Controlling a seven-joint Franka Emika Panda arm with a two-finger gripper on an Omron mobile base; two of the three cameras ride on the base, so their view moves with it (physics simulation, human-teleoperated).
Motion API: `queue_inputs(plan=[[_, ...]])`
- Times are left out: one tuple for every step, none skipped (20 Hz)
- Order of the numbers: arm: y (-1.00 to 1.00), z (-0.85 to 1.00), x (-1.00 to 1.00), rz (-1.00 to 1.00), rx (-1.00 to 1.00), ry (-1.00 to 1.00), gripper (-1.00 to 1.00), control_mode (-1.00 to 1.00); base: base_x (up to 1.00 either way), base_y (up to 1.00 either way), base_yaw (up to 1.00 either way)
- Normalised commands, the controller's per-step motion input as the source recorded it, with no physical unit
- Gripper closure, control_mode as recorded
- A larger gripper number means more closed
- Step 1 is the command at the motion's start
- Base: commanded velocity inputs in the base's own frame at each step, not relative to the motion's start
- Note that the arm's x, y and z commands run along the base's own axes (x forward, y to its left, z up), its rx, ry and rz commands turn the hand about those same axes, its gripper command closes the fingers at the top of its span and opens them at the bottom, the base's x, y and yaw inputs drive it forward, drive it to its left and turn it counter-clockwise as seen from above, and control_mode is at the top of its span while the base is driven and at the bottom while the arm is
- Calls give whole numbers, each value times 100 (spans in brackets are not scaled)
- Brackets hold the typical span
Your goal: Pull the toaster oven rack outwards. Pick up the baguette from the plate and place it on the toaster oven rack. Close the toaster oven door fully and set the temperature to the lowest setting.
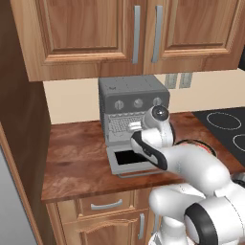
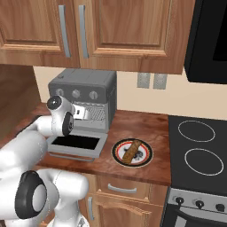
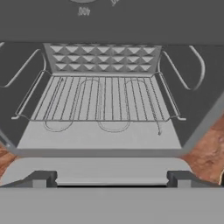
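Observation:
The grey toaster oven (image 1: pixel 131 90) (image 2: pixel 85 83) stands at the back of the counter, three knobs (image 1: pixel 138 103) across its front. Its toaster oven door (image 1: pixel 128 161) (image 2: pixel 74 144) lies folded down flat. The silvery toaster oven rack (image 3: pixel 105 99) (image 1: pixel 118 125) sits inside the cavity, its front edge behind the opening. My gripper (image 1: pixel 134 126) (image 2: pixel 87 113) (image 3: pixel 111 179) hovers open just in front of the cavity above the door, fingertips (image 3: pixel 41 178) wide apart, holding nothing. The golden-brown baguette (image 2: pixel 132 150) lies across the plate (image 2: pixel 146 159) right of the oven.
A black stove top (image 2: pixel 199 148) with ring burners fills the counter's right side. Wooden wall cabinets (image 1: pixel 134 33) hang above the oven, and two outlets (image 2: pixel 150 80) sit on the wall. A tall wooden panel (image 1: pixel 19 143) bounds the counter on the left.

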Motion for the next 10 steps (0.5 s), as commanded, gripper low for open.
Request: queue_inputs(plan=[[0,0,32,3,0,0,-100,-100,0,0,0],[0,0,29,4,0,0,-100,-100,0,0,0],[0,0,29,4,0,0,-100,-100,0,0,0],[0,0,29,3,0,0,-100,-100,0,0,0],[0,0,26,3,0,-1,-100,-100,0,0,0],[0,0,24,4,1,-2,-100,-100,0,0,0],[0,0,20,2,1,-3,-100,-100,0,0,0],[0,0,21,2,1,-3,-100,-100,0,0,0],[0,0,24,1,0,-1,-100,-100,0,0,0],[0,-5,24,0,0,0,-100,-100,0,0,0]])
